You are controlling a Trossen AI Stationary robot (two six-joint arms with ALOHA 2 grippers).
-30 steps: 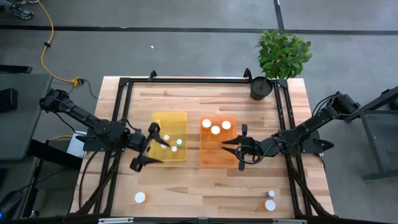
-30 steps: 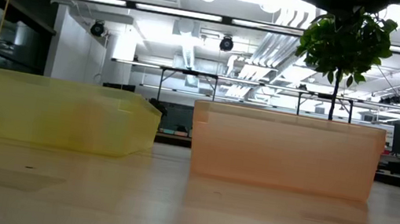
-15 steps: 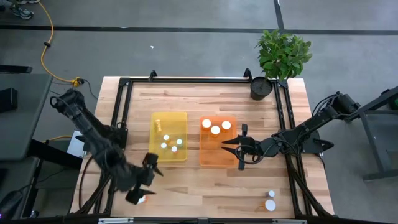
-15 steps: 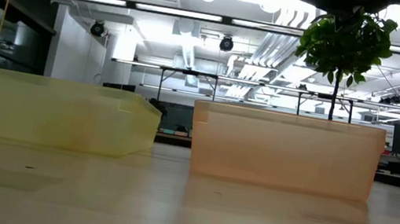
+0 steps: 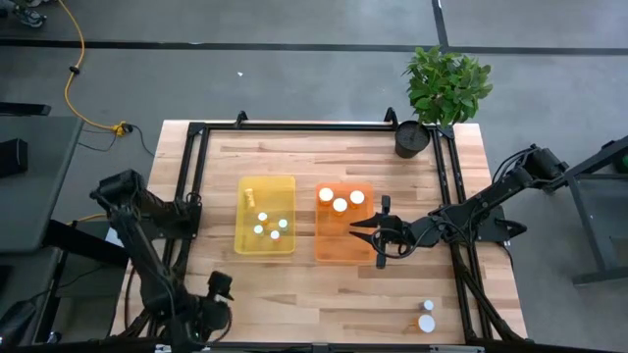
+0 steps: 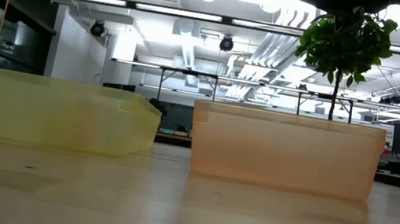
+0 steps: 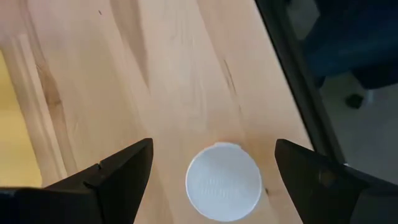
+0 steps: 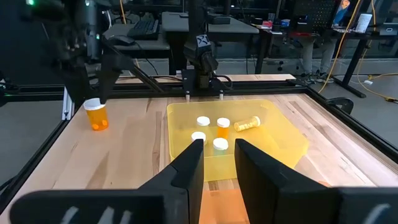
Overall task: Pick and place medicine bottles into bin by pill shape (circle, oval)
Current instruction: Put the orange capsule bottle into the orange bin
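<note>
The left gripper (image 7: 211,165) was seen over the table's front-left corner, well clear of the yellow bin (image 5: 266,215) on its near side. Its fingers (image 7: 118,177) were spread wide, nothing gripped. A white-capped bottle (image 7: 224,181) stood upright on the wood between the fingers, untouched by either. In the right wrist view the same bottle (image 8: 96,114) showed an amber body, beside the yellow bin (image 8: 236,140) and under the left arm.

Inside the yellow bin, five bottles were found: four upright with white caps (image 5: 271,226) clustered toward the bin's front, one lying on its side (image 5: 249,195) toward the bin's back-left corner.

The orange bin (image 5: 344,223) was placed just right of the yellow bin, apart by a narrow gap. Three white-capped bottles (image 5: 340,203) were grouped at its back end.

The right gripper (image 5: 377,235) was held over the orange bin's right edge, on the far side from the yellow bin. Its fingers (image 8: 186,163) were drawn near together with a narrow gap left; nothing was seen held between them.

Two more bottles (image 5: 427,318) stood at the table's front-right corner, well apart from the yellow bin.

From table height the yellow bin (image 6: 57,112) and orange bin (image 6: 285,151) were visible side by side; the right gripper was at the top edge of that view.

A potted plant (image 5: 440,93) sat at the back-right corner of the table (image 5: 324,147), diagonally across from the yellow bin.
</note>
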